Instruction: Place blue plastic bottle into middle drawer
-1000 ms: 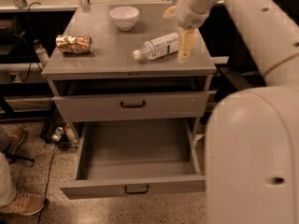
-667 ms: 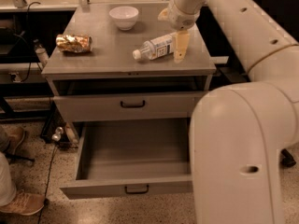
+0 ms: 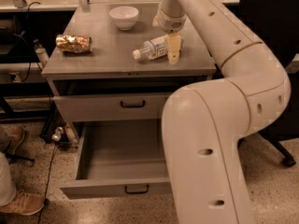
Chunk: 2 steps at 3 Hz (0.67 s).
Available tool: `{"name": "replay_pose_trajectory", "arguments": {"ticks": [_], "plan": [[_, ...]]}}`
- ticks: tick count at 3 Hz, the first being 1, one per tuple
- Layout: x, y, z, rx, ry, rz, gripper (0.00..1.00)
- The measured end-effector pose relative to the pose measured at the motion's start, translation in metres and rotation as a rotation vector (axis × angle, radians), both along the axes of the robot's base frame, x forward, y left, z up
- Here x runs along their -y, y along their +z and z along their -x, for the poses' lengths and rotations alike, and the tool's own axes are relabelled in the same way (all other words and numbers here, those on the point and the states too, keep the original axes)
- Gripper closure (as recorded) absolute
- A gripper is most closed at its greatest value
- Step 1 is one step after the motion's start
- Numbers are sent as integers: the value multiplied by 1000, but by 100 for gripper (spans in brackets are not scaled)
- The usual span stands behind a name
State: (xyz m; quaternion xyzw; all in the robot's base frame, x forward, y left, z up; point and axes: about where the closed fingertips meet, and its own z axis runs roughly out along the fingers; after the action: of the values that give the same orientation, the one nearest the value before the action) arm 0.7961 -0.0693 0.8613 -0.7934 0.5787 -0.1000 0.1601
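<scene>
The blue plastic bottle [image 3: 152,49] lies on its side on the grey cabinet top, white cap pointing front left. My gripper [image 3: 174,49] hangs down from the arm at the bottle's right end, in front of its base and low over the cabinet top. The middle drawer [image 3: 119,155] is pulled out wide below, its flat tray bare, with a small dark handle on its front. My arm's large elbow hides the drawer's right part.
A white bowl [image 3: 124,17] stands at the back of the cabinet top and a gold foil packet [image 3: 74,43] lies at its left. The taller-fronted drawer [image 3: 107,106] above is shut. A person's shoe [image 3: 21,202] is at the lower left, a black chair [image 3: 273,36] at the right.
The gripper has shifted left from just beside the bottle's base to overlap it. The arm's elbow has swung left and covers more of the open drawer. The bottle has not moved.
</scene>
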Motion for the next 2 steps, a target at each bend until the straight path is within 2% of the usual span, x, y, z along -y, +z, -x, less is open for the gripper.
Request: {"name": "replay_pose_trajectory", "arguments": {"ticks": [1,2], "plan": [[-2,-9,-6,-20,-17,12,15],[1,-13,-9,-33,-40,4,37]]}}
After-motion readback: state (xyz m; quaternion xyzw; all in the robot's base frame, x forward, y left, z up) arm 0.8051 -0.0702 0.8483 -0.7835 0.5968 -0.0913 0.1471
